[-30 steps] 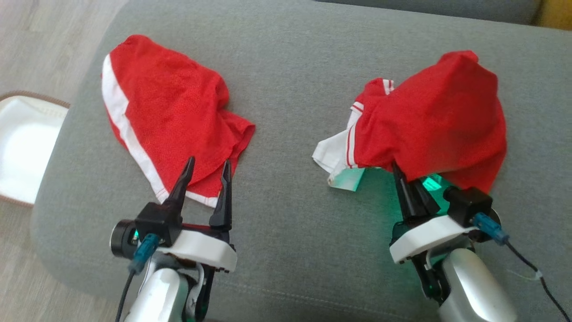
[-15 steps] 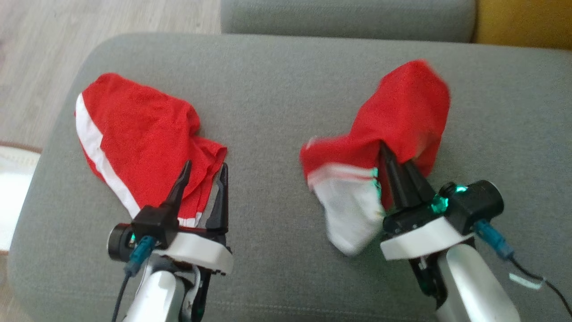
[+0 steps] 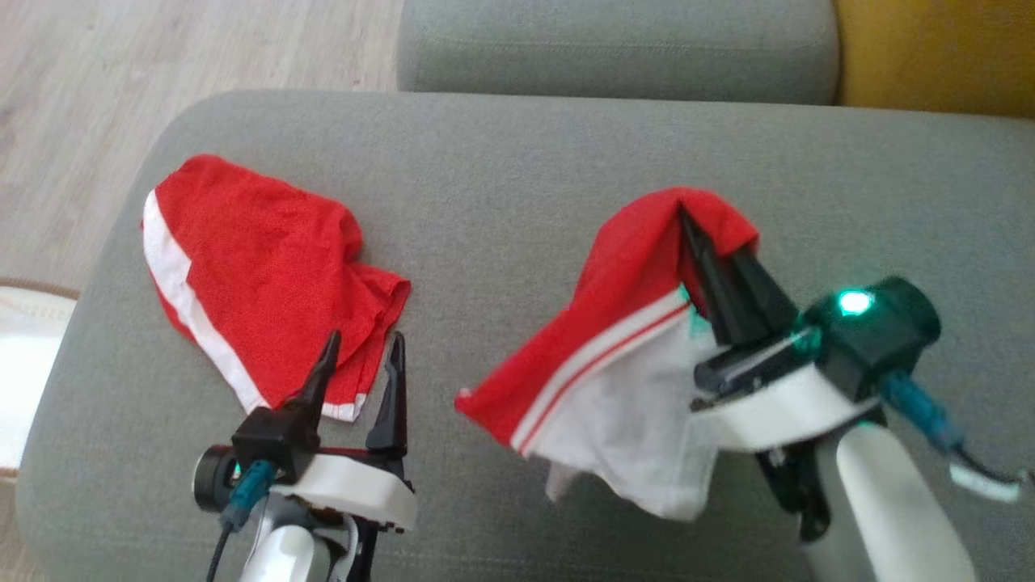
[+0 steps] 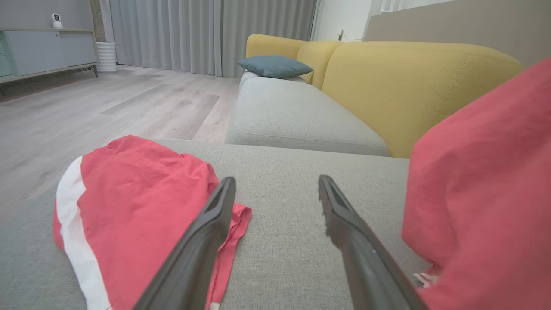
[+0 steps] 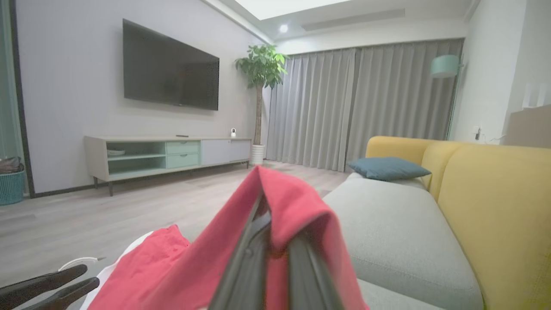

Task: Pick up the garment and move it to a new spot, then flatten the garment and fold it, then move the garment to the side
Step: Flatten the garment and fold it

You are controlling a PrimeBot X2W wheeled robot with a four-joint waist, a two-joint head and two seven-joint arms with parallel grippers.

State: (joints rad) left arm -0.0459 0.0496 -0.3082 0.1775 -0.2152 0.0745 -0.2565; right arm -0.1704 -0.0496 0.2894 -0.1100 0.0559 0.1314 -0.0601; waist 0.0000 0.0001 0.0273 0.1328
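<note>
A grey sofa seat (image 3: 501, 202) spans the scene, with a yellow backrest (image 3: 930, 56) at the far right and pale wood floor (image 3: 162, 65) off to the far left. 2 red garments are on it, well apart. The striped garment (image 3: 259, 267), red with a white band along its left edge, lies crumpled on the left part of the seat. The held garment (image 3: 623, 339) is on the right: red cloth peaks over the right gripper (image 3: 713, 242) and drapes down to the left and near side, showing a white inner panel edged with a thin red line. Whether its lowest fold touches the seat cannot be told. The right gripper's fingers are pressed together on the red cloth at that peak. The left gripper (image 3: 364, 339) has its 2 fingers spread wide and grips nothing, its tips over the near edge of the striped garment. A blue cushion (image 4: 274, 66) sits far back on the sofa
</note>
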